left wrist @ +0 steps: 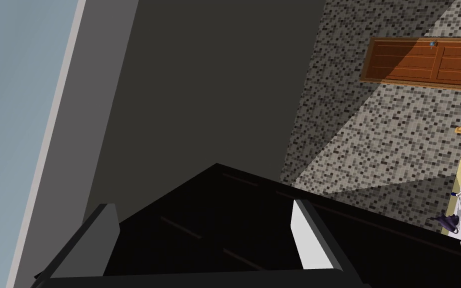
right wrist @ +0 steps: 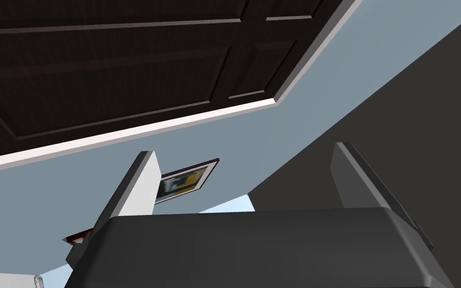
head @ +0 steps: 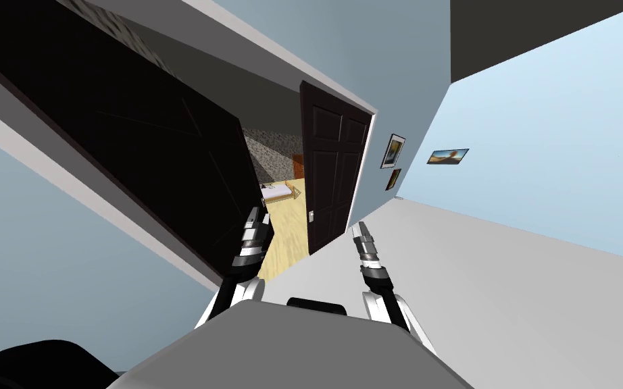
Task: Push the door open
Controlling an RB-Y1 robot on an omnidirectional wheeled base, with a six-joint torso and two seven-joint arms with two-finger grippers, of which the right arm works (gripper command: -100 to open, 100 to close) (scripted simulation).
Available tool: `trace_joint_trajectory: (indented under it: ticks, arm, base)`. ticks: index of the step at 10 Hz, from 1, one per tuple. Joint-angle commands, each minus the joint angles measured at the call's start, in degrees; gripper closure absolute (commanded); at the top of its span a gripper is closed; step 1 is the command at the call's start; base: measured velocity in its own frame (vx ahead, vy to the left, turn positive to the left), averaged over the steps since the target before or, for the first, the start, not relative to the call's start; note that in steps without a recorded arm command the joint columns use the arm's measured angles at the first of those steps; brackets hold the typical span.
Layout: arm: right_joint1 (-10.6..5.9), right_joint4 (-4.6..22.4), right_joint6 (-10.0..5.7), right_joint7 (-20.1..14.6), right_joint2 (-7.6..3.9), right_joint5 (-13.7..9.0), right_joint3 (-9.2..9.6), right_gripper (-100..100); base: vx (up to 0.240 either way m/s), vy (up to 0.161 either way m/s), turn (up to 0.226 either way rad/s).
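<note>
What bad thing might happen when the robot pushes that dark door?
The left gripper, fingers open, sits by the edge of the left door; its thin fingers might slip into the gap instead of pushing. The right gripper is close to the right door and might bump it.

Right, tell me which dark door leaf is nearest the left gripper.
The large leaf left of the gap; the left gripper is at its edge. The other leaf, with the handle, stands across the gap.

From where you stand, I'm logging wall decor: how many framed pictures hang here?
3. A larger picture hangs right of the dark door, a smaller picture below it, and a wide picture on the adjoining pale blue wall. Others may be hidden.
</note>
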Motion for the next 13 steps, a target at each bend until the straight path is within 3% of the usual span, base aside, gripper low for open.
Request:
trace_joint_trajectory:
  ticks: [1,13]
  arm:
    - [-0.45,2.6,-0.67,-0.6,-0.25,0.6,0.76,-100]
    - [-3.05,20.8,-5.1,-3.8,-0.98,5.4,7.5,-100]
  base:
    - [0.096,-0.015,0.02]
    - [0.099,-0.005,0.024]
